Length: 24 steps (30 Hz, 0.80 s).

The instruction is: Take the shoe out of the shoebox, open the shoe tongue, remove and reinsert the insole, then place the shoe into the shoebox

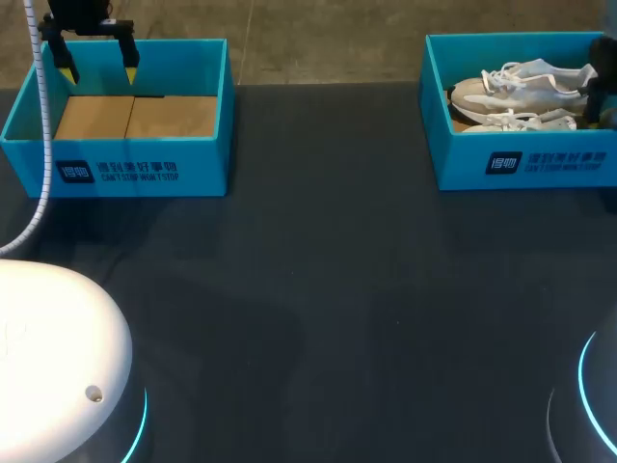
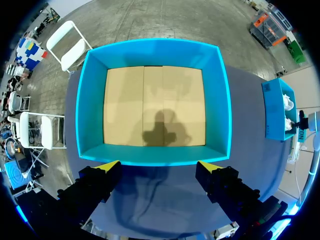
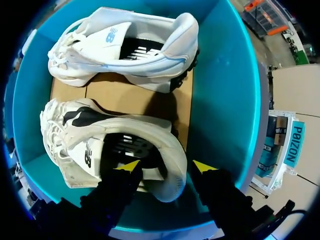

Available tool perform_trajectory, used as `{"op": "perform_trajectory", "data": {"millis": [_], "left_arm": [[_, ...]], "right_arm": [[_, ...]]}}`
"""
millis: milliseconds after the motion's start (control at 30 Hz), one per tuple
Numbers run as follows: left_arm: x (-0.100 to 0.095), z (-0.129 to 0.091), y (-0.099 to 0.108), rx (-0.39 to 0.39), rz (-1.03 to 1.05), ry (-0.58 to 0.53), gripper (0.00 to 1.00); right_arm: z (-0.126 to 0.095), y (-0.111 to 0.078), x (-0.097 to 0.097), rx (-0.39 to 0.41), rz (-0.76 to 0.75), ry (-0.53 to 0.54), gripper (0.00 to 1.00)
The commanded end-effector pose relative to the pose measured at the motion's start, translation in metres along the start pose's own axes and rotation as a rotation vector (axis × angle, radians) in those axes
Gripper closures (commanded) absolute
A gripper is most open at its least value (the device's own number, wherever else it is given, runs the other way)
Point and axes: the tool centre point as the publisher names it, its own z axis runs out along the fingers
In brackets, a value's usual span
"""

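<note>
Two white sneakers lie in the blue shoebox [image 1: 525, 159] at the far right: one [image 3: 125, 45] toward the box's far side, one [image 3: 75, 135] nearer my right gripper. My right gripper [image 3: 165, 167] hangs open over the nearer shoe's heel. One yellow tip is above the shoe's opening with its dark insole, the other outside the heel by the box wall [image 3: 220, 90]. In the head view only a dark part of the right arm [image 1: 603, 82] shows beside the shoes [image 1: 521, 82]. My left gripper [image 1: 98, 68] stands open above the other blue box [image 1: 116, 159], holding nothing.
The left box [image 2: 155, 155] holds only a bare cardboard floor. My left gripper [image 2: 160, 167] sits over its near wall. The right box [image 2: 277, 107] shows far off to the side. Dark tabletop [image 1: 318, 289] spreads between the two boxes.
</note>
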Motion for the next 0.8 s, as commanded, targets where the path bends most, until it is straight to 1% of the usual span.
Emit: {"op": "perform_trajectory", "data": {"millis": [33,67,167,300,333,400,467,500,700,767,800], "left_arm": [[0.000,0.000,0.000,0.000,0.000,0.000,0.00],[0.000,0.000,0.000,0.000,0.000,0.000,0.00],[0.000,0.000,0.000,0.000,0.000,0.000,0.00],[0.000,0.000,0.000,0.000,0.000,0.000,0.00],[0.000,0.000,0.000,0.000,0.000,0.000,0.00],[0.000,0.000,0.000,0.000,0.000,0.000,0.00],[0.000,0.000,0.000,0.000,0.000,0.000,0.00],[0.000,0.000,0.000,0.000,0.000,0.000,0.00],[0.000,0.000,0.000,0.000,0.000,0.000,0.00],[0.000,0.000,0.000,0.000,0.000,0.000,0.00],[0.000,0.000,0.000,0.000,0.000,0.000,0.00]], "right_arm": [[0.005,0.002,-0.001,0.012,0.006,0.015,0.35],[0.006,0.002,-0.002,0.015,0.010,0.020,0.34],[0.010,0.001,-0.003,0.023,0.019,0.033,0.35],[0.013,0.000,-0.002,0.030,0.021,0.039,0.43],[0.014,-0.001,-0.002,0.032,0.021,0.041,0.42],[0.018,-0.002,-0.001,0.040,0.023,0.048,0.45],[0.019,-0.003,0.000,0.046,0.023,0.049,0.46],[0.020,-0.003,0.000,0.048,0.023,0.050,0.49],[0.023,-0.004,0.001,0.057,0.024,0.056,0.56],[0.025,-0.005,0.001,0.061,0.028,0.058,0.62],[0.025,-0.005,0.001,0.063,0.034,0.059,0.71]]}}
